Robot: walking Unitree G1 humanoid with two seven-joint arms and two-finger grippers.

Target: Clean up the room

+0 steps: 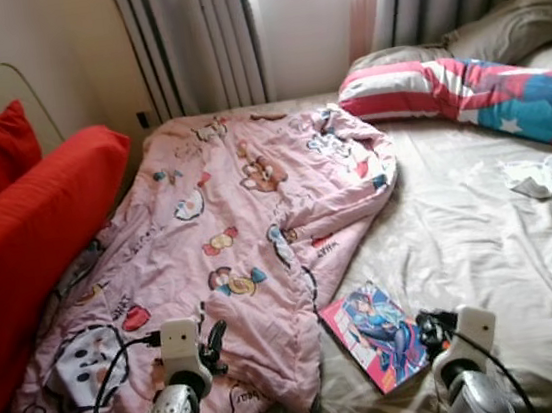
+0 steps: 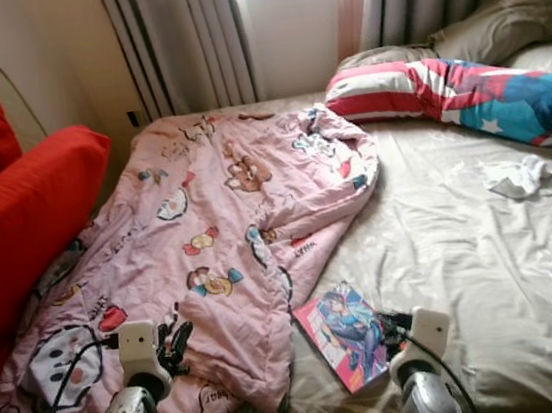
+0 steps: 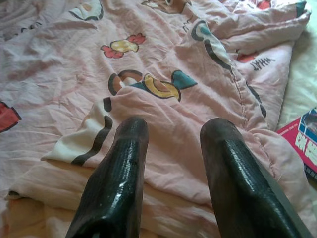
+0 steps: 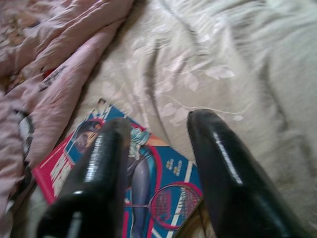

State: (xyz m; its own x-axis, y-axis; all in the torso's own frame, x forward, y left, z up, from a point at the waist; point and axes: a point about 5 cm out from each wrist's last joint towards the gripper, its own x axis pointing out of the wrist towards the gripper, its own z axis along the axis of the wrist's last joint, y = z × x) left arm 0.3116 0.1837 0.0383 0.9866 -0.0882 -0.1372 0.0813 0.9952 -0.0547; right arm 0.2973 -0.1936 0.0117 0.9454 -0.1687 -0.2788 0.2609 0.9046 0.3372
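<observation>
A pink cartoon-print blanket (image 1: 238,221) lies crumpled over the left half of the bed. My left gripper (image 1: 213,347) hovers over its near edge, open, with pink folds (image 3: 173,114) just beyond its fingertips. A magazine (image 1: 377,335) with a red and blue cover lies on the beige sheet beside the blanket's corner. My right gripper (image 1: 430,329) is at the magazine's near right corner, open, its fingers (image 4: 106,163) straddling the cover (image 4: 148,188). A crumpled white cloth (image 1: 539,176) lies on the sheet at the right.
Red cushions (image 1: 27,227) line the bed's left side. A striped red, white and blue pillow (image 1: 464,93) and grey pillows (image 1: 506,27) sit at the head, below grey curtains (image 1: 195,35). Beige sheet (image 1: 483,252) spreads across the right half.
</observation>
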